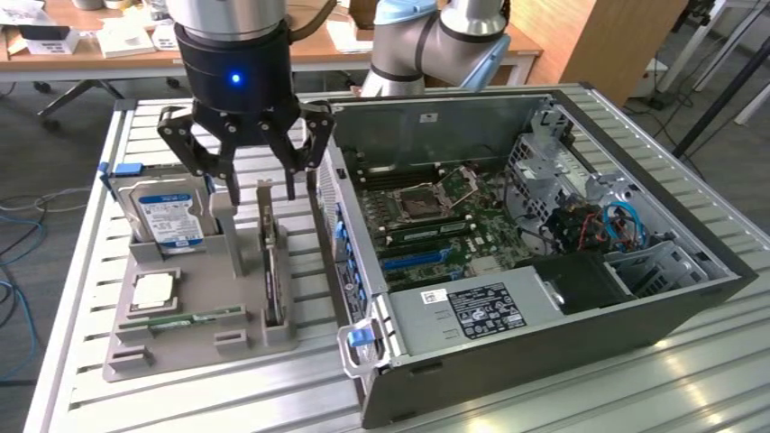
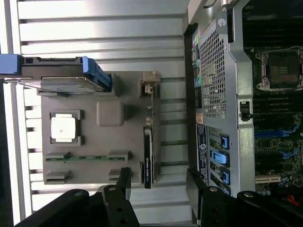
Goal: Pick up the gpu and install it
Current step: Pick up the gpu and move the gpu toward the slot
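Across the slatted metal worktop [image 1: 673, 379] sit an open computer case [image 1: 542, 361] and, just beside it, a grey holder [image 1: 180, 347] where the gpu [image 1: 273, 271] stands on edge in its slot, untouched. Above it hovers the tool [image 1: 262, 180], fingers spread wide and holding nothing. To my eye the card is light, stiff and fragile, so it wants a gentle, square pinch across its two flat faces near the upper edge.
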{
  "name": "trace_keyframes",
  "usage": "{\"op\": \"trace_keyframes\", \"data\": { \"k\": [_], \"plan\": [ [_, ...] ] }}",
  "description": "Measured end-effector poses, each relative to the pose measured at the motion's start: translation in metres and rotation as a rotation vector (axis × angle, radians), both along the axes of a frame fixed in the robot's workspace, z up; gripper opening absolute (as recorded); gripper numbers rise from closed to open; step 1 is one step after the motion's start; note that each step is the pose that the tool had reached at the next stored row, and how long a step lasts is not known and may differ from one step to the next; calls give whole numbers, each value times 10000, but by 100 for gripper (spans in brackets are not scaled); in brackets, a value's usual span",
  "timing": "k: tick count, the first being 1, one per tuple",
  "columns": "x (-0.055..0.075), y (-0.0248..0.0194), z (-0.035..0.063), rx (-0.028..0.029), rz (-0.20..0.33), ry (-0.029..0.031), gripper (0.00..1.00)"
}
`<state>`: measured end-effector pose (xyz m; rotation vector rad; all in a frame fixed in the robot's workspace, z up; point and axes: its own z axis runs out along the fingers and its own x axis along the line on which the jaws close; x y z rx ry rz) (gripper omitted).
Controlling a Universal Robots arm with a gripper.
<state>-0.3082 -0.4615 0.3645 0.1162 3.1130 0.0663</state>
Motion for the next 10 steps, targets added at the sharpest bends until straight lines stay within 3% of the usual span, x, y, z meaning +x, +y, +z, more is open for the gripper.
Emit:
{"op": "trace_keyframes", "data": {
  "k": [10],
  "plan": [
    [-4,0,-182,0,8,0,59]
  ]
}}
